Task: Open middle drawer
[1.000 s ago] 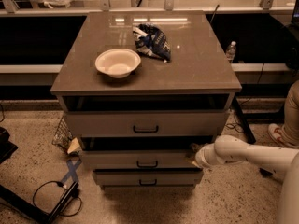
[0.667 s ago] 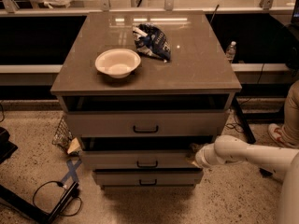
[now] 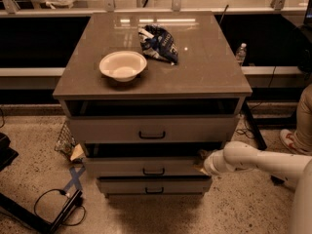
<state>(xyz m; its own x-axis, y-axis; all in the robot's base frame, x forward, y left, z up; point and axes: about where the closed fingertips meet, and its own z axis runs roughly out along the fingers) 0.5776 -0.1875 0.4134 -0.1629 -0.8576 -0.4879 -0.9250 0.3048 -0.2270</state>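
Observation:
A grey cabinet with three drawers stands in the middle of the camera view. The middle drawer (image 3: pixel 146 167) has a dark handle (image 3: pixel 153 171) and sticks out a little, with a dark gap above it. The top drawer (image 3: pixel 152 129) is pulled out further. The bottom drawer (image 3: pixel 154 185) also sticks out slightly. My white arm comes in from the right, and my gripper (image 3: pixel 203 161) is at the right end of the middle drawer's front, at its upper corner.
A white bowl (image 3: pixel 123 65) and a dark blue chip bag (image 3: pixel 158 43) lie on the cabinet top (image 3: pixel 204 67). A water bottle (image 3: pixel 241 53) stands behind on the right. A person's leg and shoe (image 3: pixel 297 130) are at the right edge. Cables (image 3: pixel 58 204) lie on the floor at left.

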